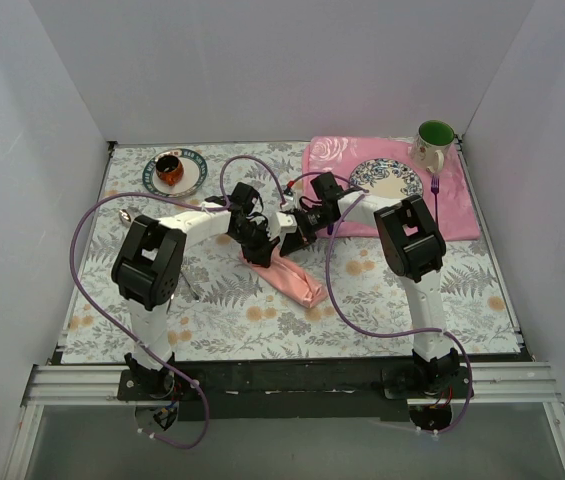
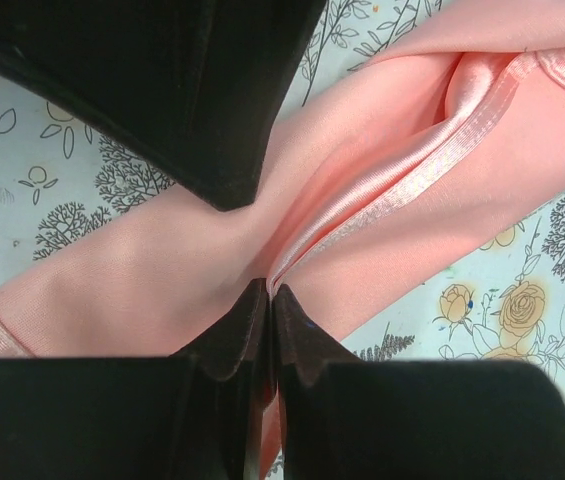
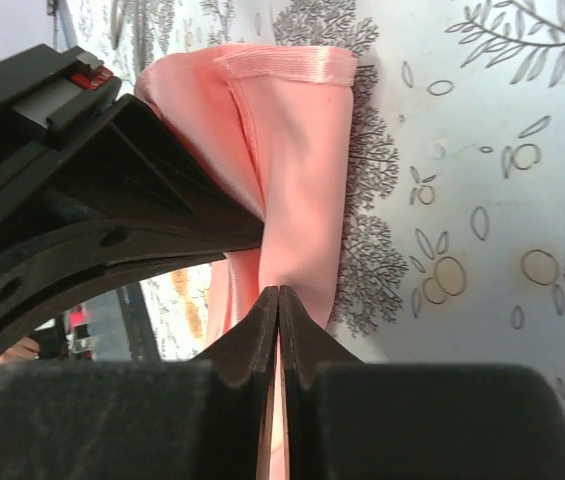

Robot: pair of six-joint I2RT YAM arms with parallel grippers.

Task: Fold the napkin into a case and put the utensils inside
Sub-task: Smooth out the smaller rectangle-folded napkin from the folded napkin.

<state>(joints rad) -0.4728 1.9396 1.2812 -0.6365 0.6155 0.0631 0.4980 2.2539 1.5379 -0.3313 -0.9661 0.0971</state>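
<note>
Two grips, we noted: our left gripper (image 2: 270, 297) was pinched tight on the folded pink napkin (image 2: 142, 270), which lay mid-table on the leafy tablecloth (image 1: 212, 310). Our right gripper (image 3: 278, 300), just beside, was closed on it too.

The desk (image 1: 92, 300) has a pale surface printed with ferns and orange blooms. Directly on it lie a folded salmon-pink napkin (image 1: 300, 283) near the middle, a pink rose-patterned placemat (image 1: 334, 165) at the far right, and a saucer (image 1: 198, 181) with a patterned rim at the far left, well apart from the others.
</note>
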